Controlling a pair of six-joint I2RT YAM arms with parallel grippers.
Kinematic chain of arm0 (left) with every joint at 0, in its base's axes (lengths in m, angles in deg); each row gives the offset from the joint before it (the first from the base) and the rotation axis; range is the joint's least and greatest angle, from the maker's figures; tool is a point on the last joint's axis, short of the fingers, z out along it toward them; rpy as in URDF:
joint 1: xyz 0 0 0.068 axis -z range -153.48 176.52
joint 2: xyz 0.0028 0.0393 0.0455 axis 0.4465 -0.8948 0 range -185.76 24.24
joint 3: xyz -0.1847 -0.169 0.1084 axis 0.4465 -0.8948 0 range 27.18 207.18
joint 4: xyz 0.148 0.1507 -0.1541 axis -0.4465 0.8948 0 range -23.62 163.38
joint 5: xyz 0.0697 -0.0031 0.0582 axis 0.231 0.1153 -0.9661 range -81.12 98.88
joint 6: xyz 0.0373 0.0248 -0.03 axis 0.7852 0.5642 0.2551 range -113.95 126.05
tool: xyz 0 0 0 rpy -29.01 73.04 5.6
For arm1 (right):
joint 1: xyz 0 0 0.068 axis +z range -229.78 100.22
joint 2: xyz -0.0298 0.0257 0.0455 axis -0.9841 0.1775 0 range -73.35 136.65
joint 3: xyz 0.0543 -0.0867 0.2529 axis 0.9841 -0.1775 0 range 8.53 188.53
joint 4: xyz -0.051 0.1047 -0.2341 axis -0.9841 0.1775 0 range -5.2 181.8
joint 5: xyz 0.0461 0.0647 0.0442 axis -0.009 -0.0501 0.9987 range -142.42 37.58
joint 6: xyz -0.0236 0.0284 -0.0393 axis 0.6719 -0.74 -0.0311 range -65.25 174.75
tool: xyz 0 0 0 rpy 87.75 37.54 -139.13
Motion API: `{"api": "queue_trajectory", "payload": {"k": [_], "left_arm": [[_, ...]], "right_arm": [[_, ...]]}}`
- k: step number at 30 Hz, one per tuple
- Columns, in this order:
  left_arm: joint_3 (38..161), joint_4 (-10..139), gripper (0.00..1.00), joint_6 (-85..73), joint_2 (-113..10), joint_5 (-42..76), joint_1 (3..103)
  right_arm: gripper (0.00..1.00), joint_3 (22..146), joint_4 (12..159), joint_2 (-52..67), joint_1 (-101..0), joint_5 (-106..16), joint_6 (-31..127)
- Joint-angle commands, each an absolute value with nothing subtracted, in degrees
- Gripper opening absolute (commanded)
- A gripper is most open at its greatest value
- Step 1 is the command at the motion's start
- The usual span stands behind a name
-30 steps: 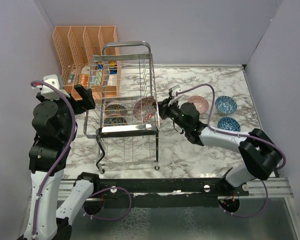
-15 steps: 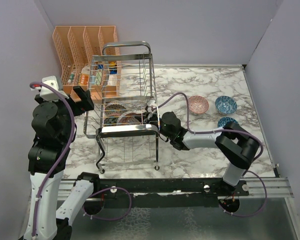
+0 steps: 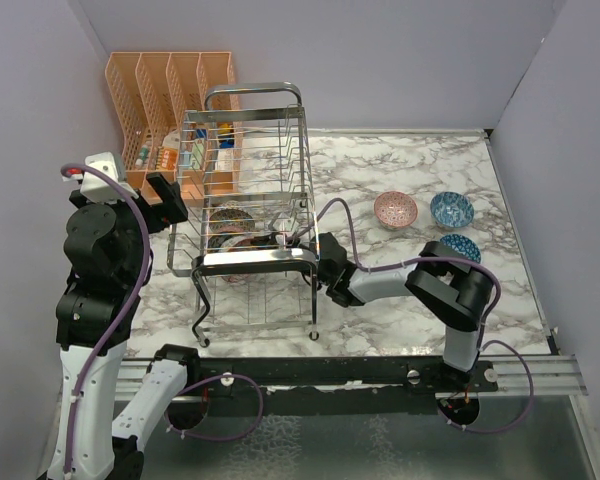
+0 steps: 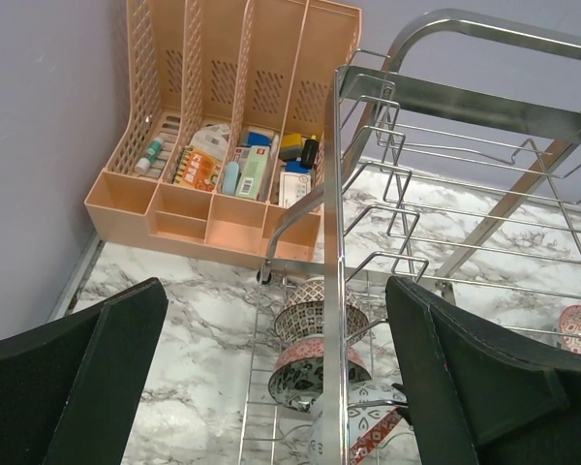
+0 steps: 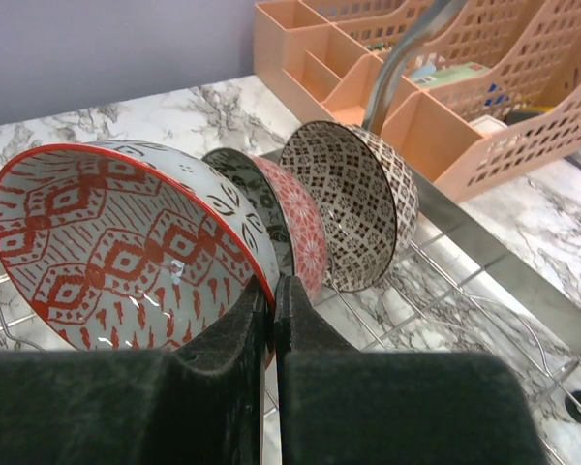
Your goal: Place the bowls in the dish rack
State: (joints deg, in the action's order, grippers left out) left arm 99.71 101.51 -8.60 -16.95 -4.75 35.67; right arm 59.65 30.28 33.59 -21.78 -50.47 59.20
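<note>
Clamps red-patterned bowl by rim with right gripper inside dish rack, just beside pink-red bowl; holds left gripper fingers apart, empty.

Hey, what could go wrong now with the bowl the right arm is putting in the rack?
The right gripper pinches the red bowl by its rim only, so it may slip or tip when released. It stands right beside the next bowl, so the two may knock together.

My left arm and right arm are bulky black joints on white links, a purple cable looping along each. A white camera block tops my left wrist. Fingers are matte black, blocky.
</note>
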Motion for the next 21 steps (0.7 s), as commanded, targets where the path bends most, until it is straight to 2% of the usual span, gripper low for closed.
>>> {"api": "queue_trajectory", "payload": {"k": [1,13,21], "left_arm": [[101.7,101.5,0.99,-7.7,-16.8,-6.8,36.0],[101.7,101.5,0.99,-7.7,-17.1,-6.7,36.0],[101.3,101.5,0.99,-7.6,-17.0,-6.9,36.0]], "right_arm": [[0.01,62.9,21.5,35.1,-20.5,-47.2,61.7],[0.01,65.9,16.6,41.5,-16.2,-49.1,68.0],[0.01,66.0,4.7,47.7,-11.8,-61.5,76.7]]}}
